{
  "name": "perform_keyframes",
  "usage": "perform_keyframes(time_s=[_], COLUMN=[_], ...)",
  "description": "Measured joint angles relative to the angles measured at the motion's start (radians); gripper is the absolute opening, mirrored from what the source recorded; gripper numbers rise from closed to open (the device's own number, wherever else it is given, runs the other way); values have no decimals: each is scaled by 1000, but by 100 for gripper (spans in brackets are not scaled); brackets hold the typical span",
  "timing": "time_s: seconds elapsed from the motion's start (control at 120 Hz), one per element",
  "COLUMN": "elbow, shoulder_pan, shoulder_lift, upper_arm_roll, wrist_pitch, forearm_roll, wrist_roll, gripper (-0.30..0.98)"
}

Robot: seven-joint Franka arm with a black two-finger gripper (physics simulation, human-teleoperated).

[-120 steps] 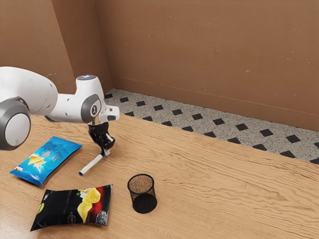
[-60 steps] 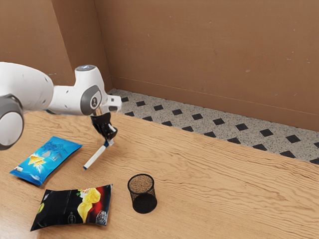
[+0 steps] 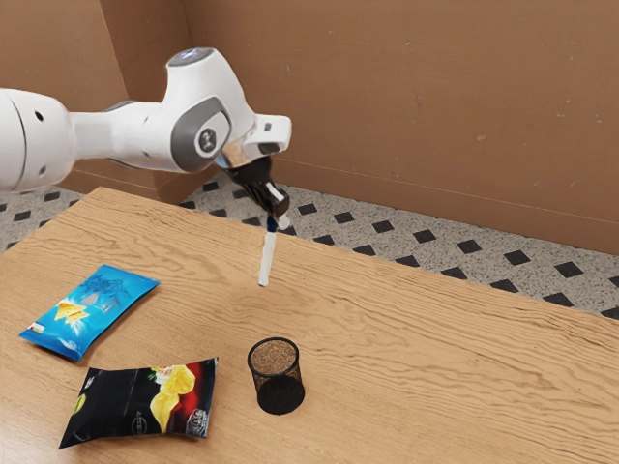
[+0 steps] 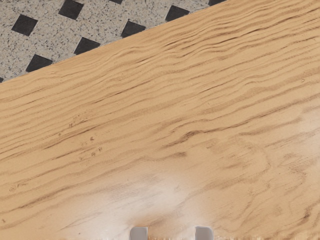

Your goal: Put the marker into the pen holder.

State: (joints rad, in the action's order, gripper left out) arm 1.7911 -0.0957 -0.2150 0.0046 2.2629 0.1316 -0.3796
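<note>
Marker, location: the marker [image 3: 267,256] is seen under the hand [image 3: 276,219] in the exterior view, with its free end pointed down; it is judged to be lifted clear of the counter [image 3: 406,358].
Hand, state: the marker is held by its upper, dark blue end; the fingers are judged to be closed on it.
Marker, long axis: close to upright, with a slight lean; the lower tip is carried a little toward the exterior view's left.
Pen holder, bearing from hand: the pen holder [image 3: 280,396] is found lower and on the exterior camera's side of the hand, well apart from the marker tip.
Pen holder, attitude: stood upright, mouth upward; its rim is not touched by the marker.
Step in hand: the carry, judged to be under way; insertion is not yet made.
Move required: the hand is to be brought toward the exterior camera until the tip is centred over the mouth, the lean is to be taken out, and the marker is then to be lowered and released.
Risk noted: if the lean is left uncorrected, the rim may be struck and the holder tipped.
</note>
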Motion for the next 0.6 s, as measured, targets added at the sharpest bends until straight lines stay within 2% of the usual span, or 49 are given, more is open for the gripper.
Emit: perform_keyframes(time_s=[0.175,0.325,0.6], elbow=[139,263,320], shoulder_pan=[-3,-13,5], shoulder_lift=[107,188,287], upper_arm_roll=[-72,-84,-112], wrist_pitch=[-17,-4,-8], forearm_roll=[34,79,113], wrist_roll=[36,60,91], gripper=[-10,-10,-10])
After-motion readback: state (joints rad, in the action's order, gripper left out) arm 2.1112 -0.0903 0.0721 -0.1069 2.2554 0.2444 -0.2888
